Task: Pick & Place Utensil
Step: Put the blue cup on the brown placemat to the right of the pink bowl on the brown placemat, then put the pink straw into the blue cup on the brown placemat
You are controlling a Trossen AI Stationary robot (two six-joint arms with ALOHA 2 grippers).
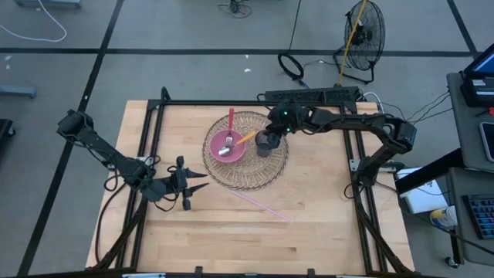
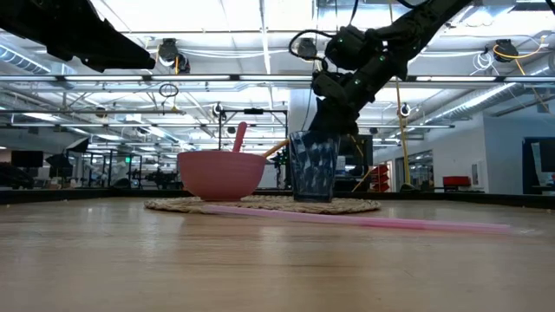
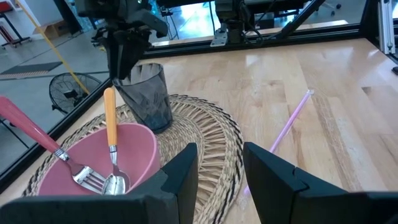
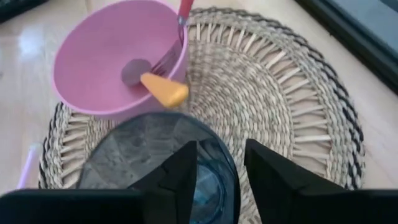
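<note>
A pink bowl (image 1: 225, 147) stands on a round woven mat (image 1: 248, 174) at the table's far middle. In it lie a fork with a red handle (image 3: 31, 127) and a spoon with an orange handle (image 3: 111, 124), heads down in the bowl and handles leaning on its rim. A dark see-through cup (image 1: 265, 143) stands upright on the mat, right of the bowl. My right gripper (image 4: 221, 152) hangs open over the cup, one finger on either side of its rim. My left gripper (image 3: 221, 155) waits open near the table's left, holding nothing. My right gripper comes down on the cup's rim (image 4: 229, 163) from above and from the right, slanting. Its two fingers (image 4: 180, 171) stand apart, one inside and one outside the wall. Whether either finger touches the cup I cannot tell. The cup stands upright on the mat.
A pink straw (image 1: 258, 203) lies flat on the bare wood, nearer than the mat. Black frame rails (image 1: 154, 116) run along the table's left, far and right sides. The near half of the table (image 1: 309, 239) shows bare wood.
</note>
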